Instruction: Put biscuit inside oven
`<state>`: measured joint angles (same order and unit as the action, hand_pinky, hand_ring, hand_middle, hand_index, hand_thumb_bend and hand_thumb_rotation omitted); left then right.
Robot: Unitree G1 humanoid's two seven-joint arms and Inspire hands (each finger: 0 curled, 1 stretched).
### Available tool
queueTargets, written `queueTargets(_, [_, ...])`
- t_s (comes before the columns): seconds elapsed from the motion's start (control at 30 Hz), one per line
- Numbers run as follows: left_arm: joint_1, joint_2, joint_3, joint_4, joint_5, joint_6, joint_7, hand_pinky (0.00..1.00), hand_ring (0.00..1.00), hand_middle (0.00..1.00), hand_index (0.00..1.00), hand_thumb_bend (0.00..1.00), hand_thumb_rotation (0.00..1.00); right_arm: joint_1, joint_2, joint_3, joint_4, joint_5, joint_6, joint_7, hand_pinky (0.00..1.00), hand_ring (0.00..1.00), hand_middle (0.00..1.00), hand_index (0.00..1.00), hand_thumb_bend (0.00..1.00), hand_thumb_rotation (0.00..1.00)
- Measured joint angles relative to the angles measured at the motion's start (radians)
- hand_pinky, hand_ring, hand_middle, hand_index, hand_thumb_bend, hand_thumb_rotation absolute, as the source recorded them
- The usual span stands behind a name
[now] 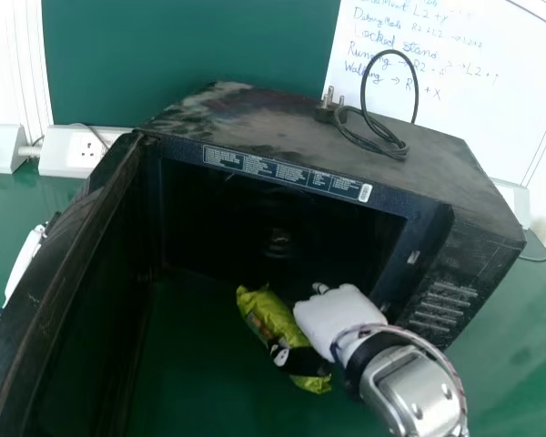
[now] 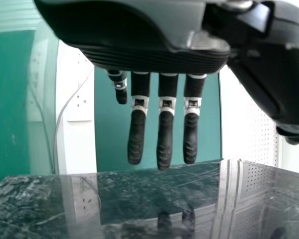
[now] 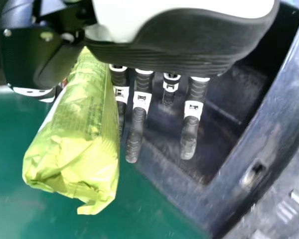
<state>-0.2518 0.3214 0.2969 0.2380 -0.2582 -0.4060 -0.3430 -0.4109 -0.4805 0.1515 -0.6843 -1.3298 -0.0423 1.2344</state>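
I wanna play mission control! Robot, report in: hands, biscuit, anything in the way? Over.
Right hand gripping biscuit, at mouth of oven. Left hand open, outside door. Door swung open; inside too dark to check.
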Motion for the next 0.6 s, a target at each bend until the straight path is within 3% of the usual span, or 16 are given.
queueTargets(0.17, [0.000, 0.000, 0.000, 0.001, 0.000, -0.001, 0.000, 0.30, 0.38, 0.42, 0.48, 0.52, 0.07, 0.000, 0.011, -0.013, -0.008, 0.003, 0.018, -0.032, 0.53, 0.43, 0.48, 0.49, 0.53, 0.00])
queueTargets(0.37, [0.000, 0.001, 0.000, 0.010, 0.000, -0.014, -0.006, 0.30, 0.38, 0.42, 0.48, 0.52, 0.07, -0.001, 0.031, -0.025, 0.018, 0.009, 0.052, -0.072, 0.54, 0.40, 0.48, 0.49, 0.53, 0.00])
queueTargets(0.6, [-0.002, 0.001, 0.000, 0.015, 0.000, -0.018, -0.010, 0.30, 0.38, 0.42, 0.48, 0.52, 0.07, -0.001, 0.045, -0.031, 0.064, 0.027, 0.066, -0.235, 0.45, 0.40, 0.48, 0.49, 0.53, 0.00])
